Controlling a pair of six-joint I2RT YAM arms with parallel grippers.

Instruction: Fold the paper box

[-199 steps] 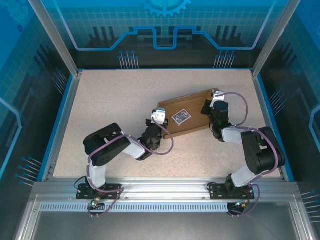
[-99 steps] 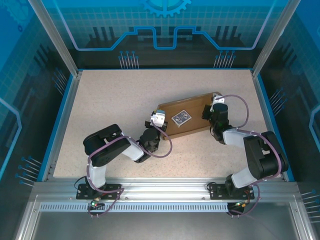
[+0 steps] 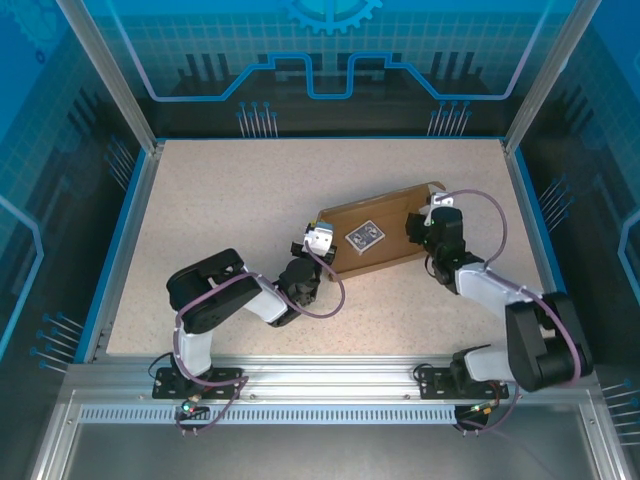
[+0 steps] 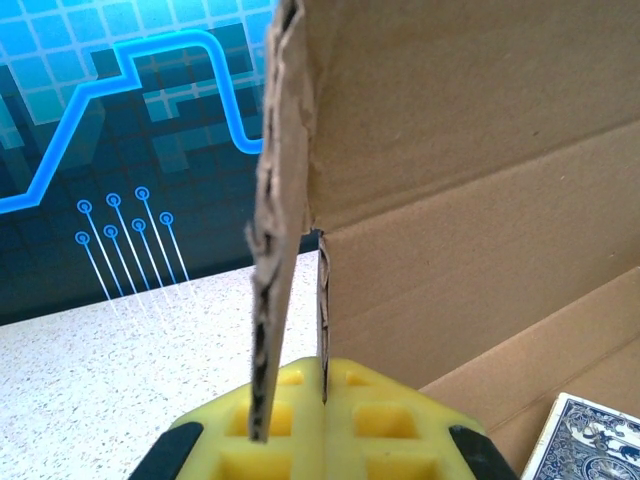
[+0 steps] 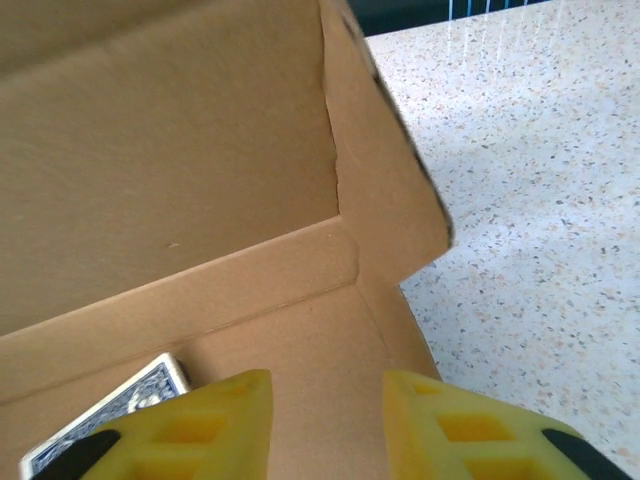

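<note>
Box (image 3: 392,225) sits on the table (image 3: 220,220), right of centre, midway btw far and near edges. Step, I reckon: standing the end walls up. My left gripper (image 4: 322,395) is clamped on the left end flap. My right gripper (image 5: 325,420) is part open, empty, over the right end. Next: right gripper needs moving clear. Card pack (image 3: 364,236) inside may foul the tabs.

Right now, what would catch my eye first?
A shallow brown cardboard box sits in the middle of the speckled table, with a blue patterned card pack lying inside it. The left claw pinches the box's left wall, while the right claw hangs open over the opposite end.
</note>
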